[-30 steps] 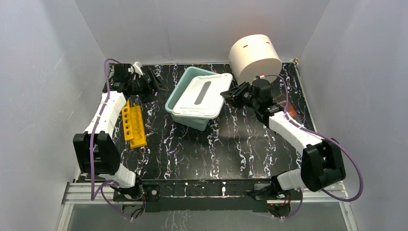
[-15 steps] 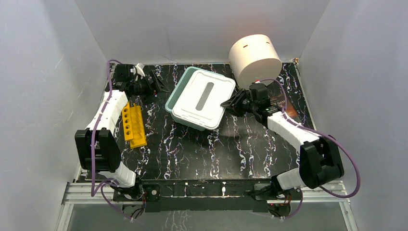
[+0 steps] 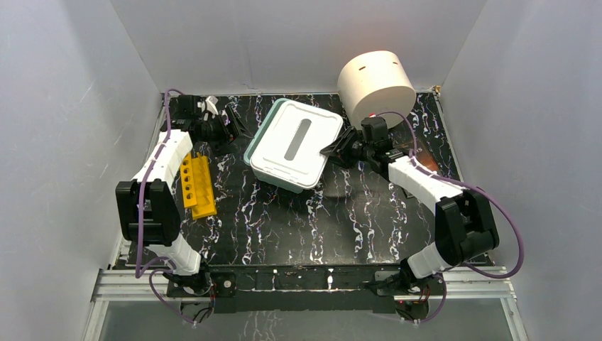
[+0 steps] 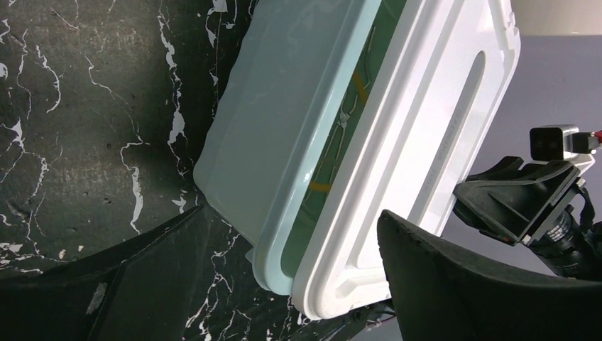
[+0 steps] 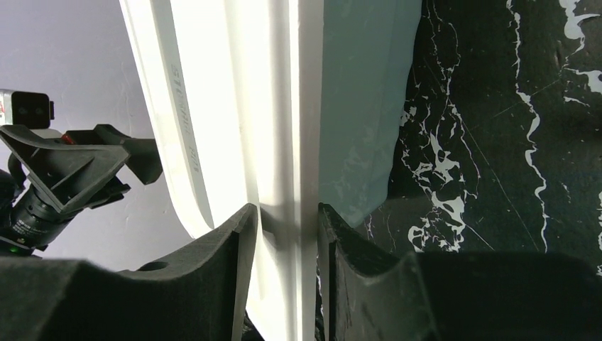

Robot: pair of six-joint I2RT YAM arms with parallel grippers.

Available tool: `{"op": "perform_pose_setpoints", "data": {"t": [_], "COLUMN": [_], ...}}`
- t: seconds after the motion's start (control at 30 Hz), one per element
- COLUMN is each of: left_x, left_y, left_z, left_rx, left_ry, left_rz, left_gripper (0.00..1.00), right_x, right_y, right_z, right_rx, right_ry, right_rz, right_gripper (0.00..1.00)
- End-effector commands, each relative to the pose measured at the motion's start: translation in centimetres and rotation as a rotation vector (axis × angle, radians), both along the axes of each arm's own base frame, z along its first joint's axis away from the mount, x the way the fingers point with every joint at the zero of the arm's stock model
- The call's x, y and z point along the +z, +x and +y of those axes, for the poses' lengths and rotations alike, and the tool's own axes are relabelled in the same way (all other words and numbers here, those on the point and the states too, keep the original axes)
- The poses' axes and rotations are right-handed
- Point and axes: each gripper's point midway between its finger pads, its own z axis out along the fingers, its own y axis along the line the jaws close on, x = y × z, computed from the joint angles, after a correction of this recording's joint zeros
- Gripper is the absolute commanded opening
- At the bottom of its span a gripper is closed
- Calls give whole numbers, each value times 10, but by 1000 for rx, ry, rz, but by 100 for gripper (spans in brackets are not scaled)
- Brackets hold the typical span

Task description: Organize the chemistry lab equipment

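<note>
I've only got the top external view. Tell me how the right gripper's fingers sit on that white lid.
Observer: In the right wrist view the right gripper has one finger on each side of the rim of the white lid, close against it. I cannot tell whether they pinch it.
Operator: Now report what's in the bin under it.
Observer: In the left wrist view a strip of the mint bin's inside shows beside the lid's edge, with amber rubber tubing lying in it.
Operator: Give me the left gripper too.
Observer: The left gripper is open wide, facing a corner of the bin and holding nothing.
</note>
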Motion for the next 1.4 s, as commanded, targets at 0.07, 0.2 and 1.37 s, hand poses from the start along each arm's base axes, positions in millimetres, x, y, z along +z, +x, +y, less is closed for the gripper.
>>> {"op": "perform_pose_setpoints", "data": {"t": [0.07,0.2,1.37], "left_x": [12,15,-28], "left_y": [2,1,9], "left_z": [-9,-11,0], "left_rx": [-57,-73,-61], "left_ry": [-19,-27,95], "left_rz": [-34,-45,37], "left_gripper": [89,89,62], "right_x": [17,12,-7], "right_y": [17,19,32], "right_z": [8,12,16], "right_rx": [-28,-36,-116], "right_ry": [-3,-11,-205], "right_rz": [-29,-14,65], "right_gripper": [47,47,66]}}
